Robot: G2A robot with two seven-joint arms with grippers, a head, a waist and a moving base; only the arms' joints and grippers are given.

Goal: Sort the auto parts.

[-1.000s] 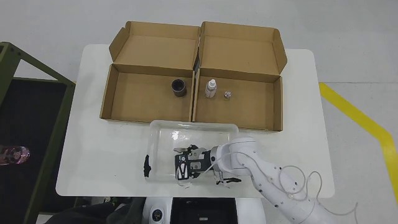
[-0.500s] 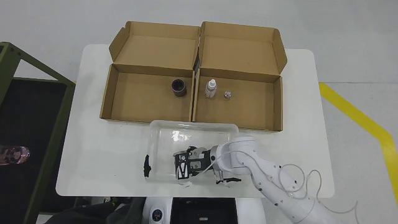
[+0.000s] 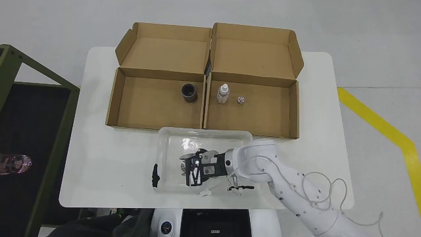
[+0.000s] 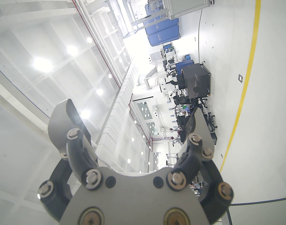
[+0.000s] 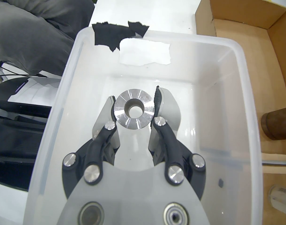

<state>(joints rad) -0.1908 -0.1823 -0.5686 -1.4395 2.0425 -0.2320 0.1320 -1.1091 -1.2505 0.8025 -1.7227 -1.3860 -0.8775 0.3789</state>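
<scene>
A shiny metal ring (image 5: 134, 112) with a centre hole sits between the fingers of my right gripper (image 5: 134, 94), which is shut on it inside the clear plastic bin (image 5: 241, 54). In the top view the same right gripper (image 3: 191, 170) is over the left half of the bin (image 3: 204, 130). A dark cylinder (image 3: 189, 93) stands in the left cardboard box (image 3: 118, 99). The right cardboard box (image 3: 289, 115) holds a white bottle-shaped part (image 3: 223, 93) and a small silver part (image 3: 241, 100). My left gripper (image 4: 131, 111) is open, holds nothing and points out across the room.
Black tape (image 5: 117, 32) is stuck on the bin's left rim. Both boxes stand just behind the bin with their lids folded back. A green frame (image 3: 26, 105) borders the table on the left. Bare white table (image 3: 99, 158) lies left of the bin.
My right gripper has shifted a little toward the boxes within the bin. The parts in the boxes have not moved.
</scene>
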